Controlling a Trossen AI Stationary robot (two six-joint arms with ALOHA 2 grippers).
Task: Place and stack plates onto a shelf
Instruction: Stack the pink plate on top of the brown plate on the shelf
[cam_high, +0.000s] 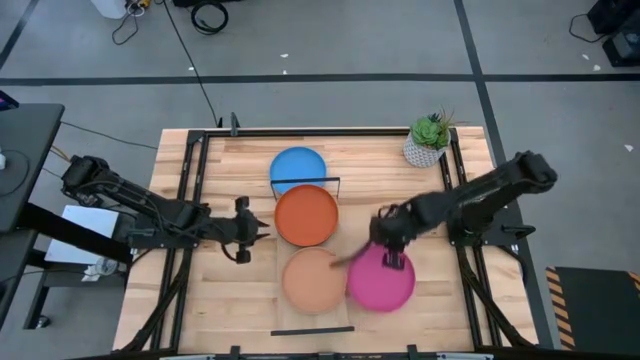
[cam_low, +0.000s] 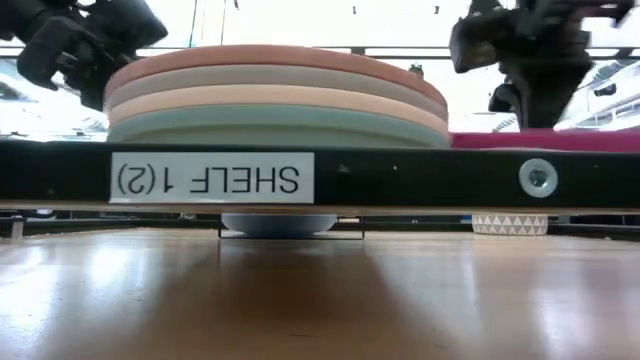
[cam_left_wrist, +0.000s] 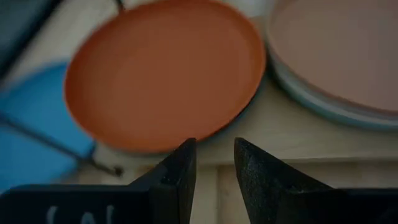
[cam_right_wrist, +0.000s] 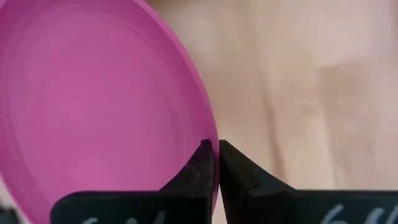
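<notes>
While pinching the magenta plate (cam_right_wrist: 93, 99) rim, lower right, right end effector (cam_right_wrist: 214, 152) gripping something likely stiff, light, slippery.

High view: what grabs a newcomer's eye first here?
The magenta plate, pinched at its rim by the right gripper, sits beside a stack topped by a tan plate. Behind them lie an orange plate and a blue plate; the left gripper moves near the orange one.
</notes>
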